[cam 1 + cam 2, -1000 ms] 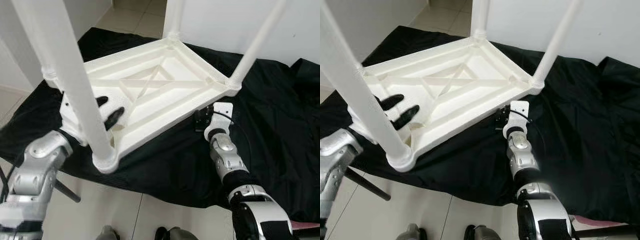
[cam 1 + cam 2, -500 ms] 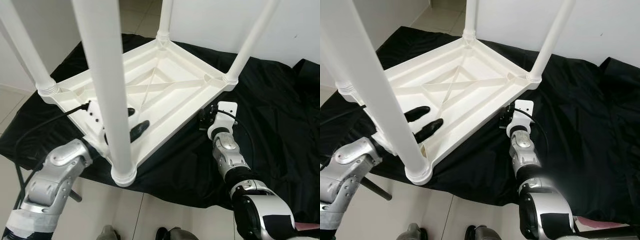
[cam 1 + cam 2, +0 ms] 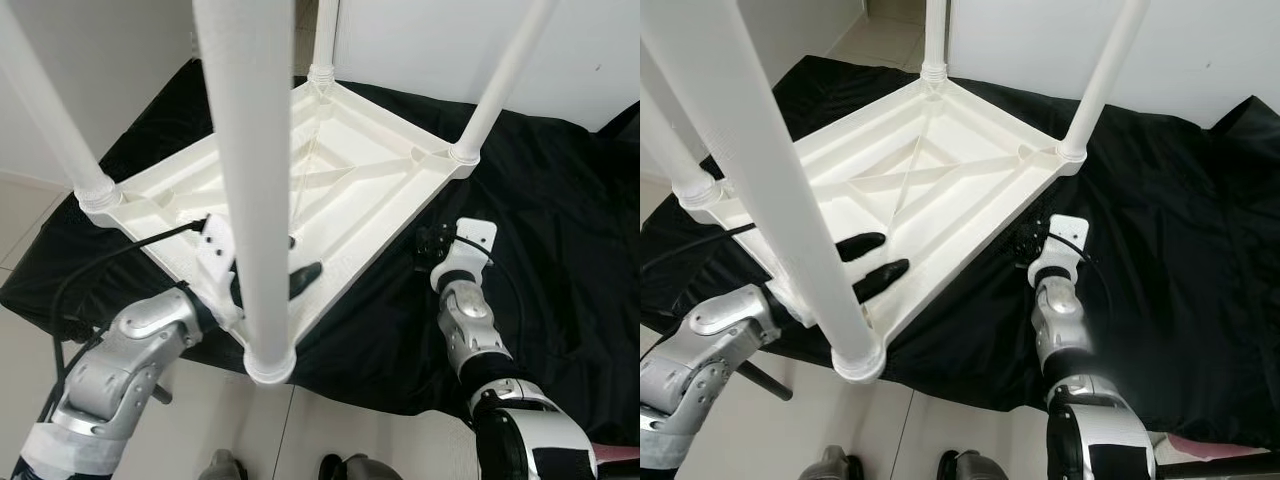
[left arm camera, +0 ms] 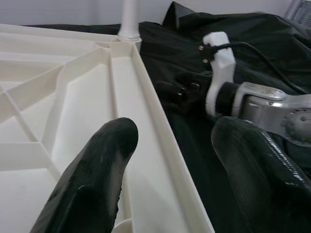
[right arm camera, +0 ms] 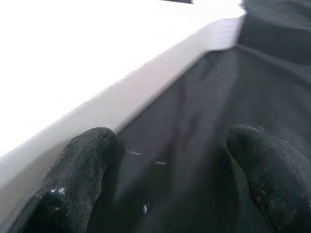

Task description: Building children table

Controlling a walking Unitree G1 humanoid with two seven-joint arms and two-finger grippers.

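A white plastic children's table (image 3: 930,175) lies upside down on a black cloth (image 3: 1160,250) spread over a table top, its ribbed underside facing up and its four legs pointing toward the ceiling. The nearest leg (image 3: 770,180) rises right in front of the camera and hides part of the scene. Three other legs stand at the far corners, so all legs appear to be fitted already. The left gripper (image 3: 872,263) reaches over the near edge of the table, its two black fingers spread apart with both above the underside tray, inside the rim, without clamping it; this looks like a steadying hold near the corner socket of the nearest leg. The right gripper (image 3: 432,244) sits on the cloth just beside the table's right-hand edge, fingers wide apart and empty, with one finger close to the rim, likely ready to brace or lift that side. A black cable (image 3: 110,250) runs along the left arm. Pale floor tiles (image 3: 940,430) show past the cloth's near edge, and a white wall (image 3: 1200,50) stands behind.
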